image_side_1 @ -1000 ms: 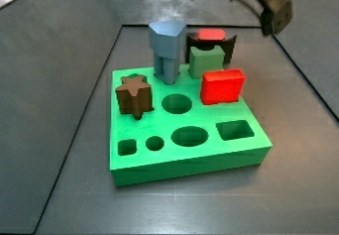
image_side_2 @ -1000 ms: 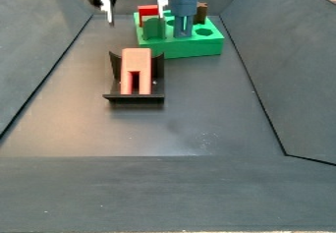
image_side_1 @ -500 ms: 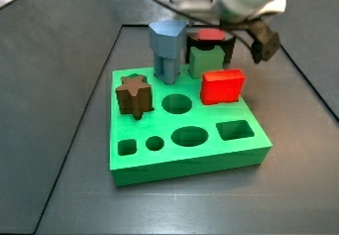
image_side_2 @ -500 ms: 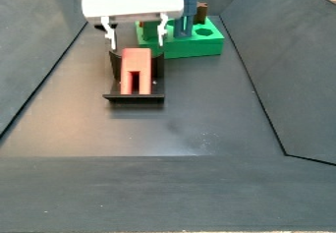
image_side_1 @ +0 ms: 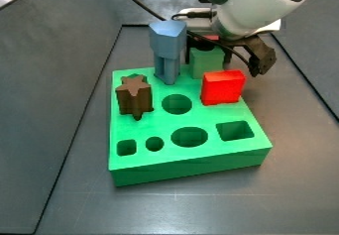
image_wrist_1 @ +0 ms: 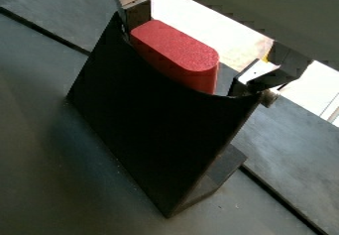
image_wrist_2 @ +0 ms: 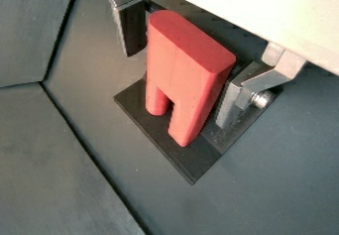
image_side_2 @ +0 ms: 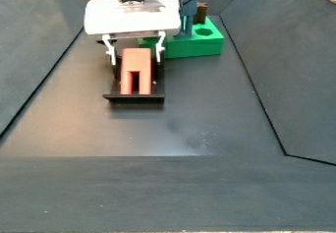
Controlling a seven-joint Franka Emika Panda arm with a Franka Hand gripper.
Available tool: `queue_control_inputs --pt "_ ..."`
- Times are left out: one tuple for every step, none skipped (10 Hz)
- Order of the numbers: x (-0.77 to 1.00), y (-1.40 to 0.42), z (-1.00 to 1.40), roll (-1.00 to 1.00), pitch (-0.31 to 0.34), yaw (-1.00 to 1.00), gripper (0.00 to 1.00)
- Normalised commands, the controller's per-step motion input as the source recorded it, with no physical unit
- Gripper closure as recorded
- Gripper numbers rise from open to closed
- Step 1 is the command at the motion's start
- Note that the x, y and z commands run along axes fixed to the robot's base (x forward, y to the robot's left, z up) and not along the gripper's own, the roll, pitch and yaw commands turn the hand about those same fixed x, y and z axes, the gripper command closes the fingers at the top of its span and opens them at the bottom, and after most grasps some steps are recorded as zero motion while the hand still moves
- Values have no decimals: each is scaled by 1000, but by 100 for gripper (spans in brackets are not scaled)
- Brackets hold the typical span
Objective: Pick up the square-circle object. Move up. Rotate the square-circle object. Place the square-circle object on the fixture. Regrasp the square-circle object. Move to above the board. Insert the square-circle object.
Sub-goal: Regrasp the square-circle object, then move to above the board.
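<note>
Green is the biggest thing I have on screen: the board lies flat on the dark floor, and its top face shows a round hole, a small round hole, an oval and a square one, all unfilled. Standing on it are a tall grey-blue peg, a dark brown star-shaped peg and a bright red cube. In a side view the board sits at the far end of the tray, well behind the arm.

Next down in size, I see the white wrist body of the gripper low over the fixture, which rests on the floor nearer the camera than the board. In both wrist views the fixture is a dark bracket on a base plate.

In it sits the square-circle object, dull red, standing upright in the holder. It looks pinkish in a side view.

The silver fingers stand one on each side of the piece, jaws spread wider than it. I cannot tell whether the pads touch it yet.
</note>
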Motion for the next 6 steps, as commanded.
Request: queue_control_inputs --pt "10 -4 -169 49 -7 -7 0" --pt "10 -4 -169 49 -7 -6 0" --pt "11 -3 -169 49 -7 -3 0" --pt "10 -3 -169 49 -7 -3 0" --pt "0 0 -500 0 0 0 100" --pt "-46 -85 1000 70 221 -281 100"
